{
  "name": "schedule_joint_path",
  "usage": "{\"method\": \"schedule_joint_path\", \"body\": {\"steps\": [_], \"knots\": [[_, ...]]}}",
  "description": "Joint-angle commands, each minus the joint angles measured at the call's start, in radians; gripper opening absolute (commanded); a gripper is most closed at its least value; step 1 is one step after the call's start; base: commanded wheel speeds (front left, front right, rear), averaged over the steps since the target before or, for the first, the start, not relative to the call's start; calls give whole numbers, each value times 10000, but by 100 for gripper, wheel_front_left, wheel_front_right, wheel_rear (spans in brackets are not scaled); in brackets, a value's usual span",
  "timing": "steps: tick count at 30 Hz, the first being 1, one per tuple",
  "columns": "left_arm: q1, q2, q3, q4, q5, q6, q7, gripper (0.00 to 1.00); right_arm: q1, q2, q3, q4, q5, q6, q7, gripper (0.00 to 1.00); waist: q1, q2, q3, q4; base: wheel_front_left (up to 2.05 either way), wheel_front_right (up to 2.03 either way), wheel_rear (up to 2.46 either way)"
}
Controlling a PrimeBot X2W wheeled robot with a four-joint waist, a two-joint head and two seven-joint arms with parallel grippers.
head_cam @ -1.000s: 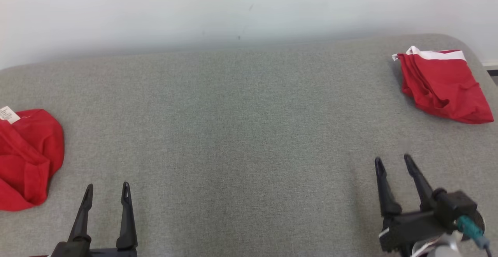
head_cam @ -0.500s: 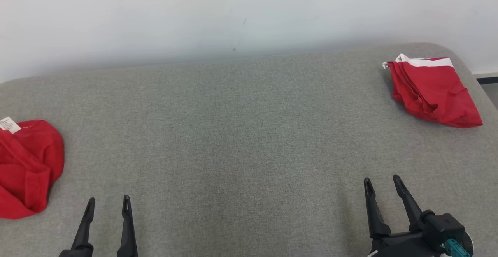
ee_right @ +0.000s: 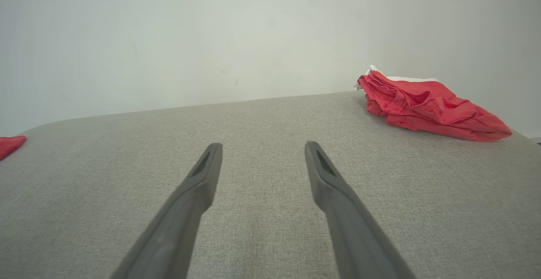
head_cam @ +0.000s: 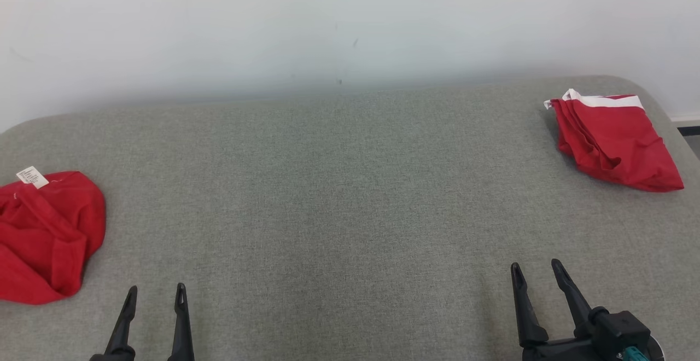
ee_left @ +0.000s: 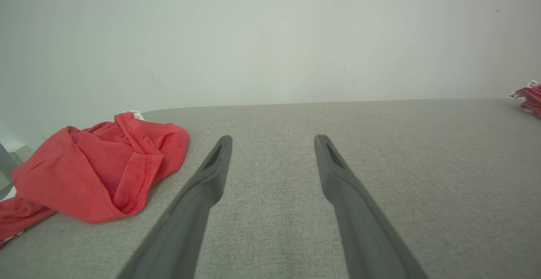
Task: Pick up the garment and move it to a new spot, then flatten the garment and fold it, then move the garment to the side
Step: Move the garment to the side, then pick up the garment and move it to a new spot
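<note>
At left edge of tabletop (head_cam: 339, 186), crumpled red garment (head_cam: 49, 235) is lying up-left of left claw (head_cam: 156, 290), which is sitting nearer, spread, empty. Right claw (head_cam: 536, 265), also spread, is hovering well short of folded red garment (head_cam: 615, 142) far right.

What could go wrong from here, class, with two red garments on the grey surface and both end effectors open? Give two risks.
1. Mix-up: the folded garment with the white band, far right, is as red as the crumpled garment at the left, so the robot may grab the wrong one.
2. The crumpled garment lies bunched near the left edge of the grey surface. The left end effector may pinch several layers or drag it off.
</note>
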Motion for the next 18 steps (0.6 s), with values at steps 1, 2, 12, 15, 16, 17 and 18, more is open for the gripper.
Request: {"method": "schedule_joint_path", "body": {"steps": [1, 2, 12, 15, 16, 17, 18], "knots": [[124, -12, 32, 35, 26, 4, -32, 100, 85, 63, 27, 6, -57, -28, -40, 100, 0, 0, -37, 23, 0, 0, 0], [136, -14, 39, 45, 25, -3, -32, 100, 93, 68, 36, 16, -57, -28, -40, 100, 0, 0, -57, 27, 0, 0, 0], [153, -29, 75, 169, 31, -24, -32, 100, 193, 112, 24, 108, -8, -28, -41, 100, 0, 0, -201, 93, 0, 0, 0], [171, -35, 51, 170, 55, -37, -32, 100, 222, 124, -5, 118, 10, -28, -39, 100, 0, 0, -230, 156, 0, 0, 0], [166, -35, 41, 181, 57, -45, -32, 100, 253, 132, -2, 125, 19, -28, -38, 100, 0, 0, -243, 202, 0, 0, 0], [151, -32, 16, 184, 53, -53, -32, 100, 289, 136, -46, 112, 28, -28, -29, 100, 0, 0, -256, 276, 0, 0, 0], [147, -29, 30, 187, 47, -60, -32, 100, 318, 148, -49, 109, 31, -28, -27, 100, 0, 0, -269, 343, 0, 0, 0]]}}
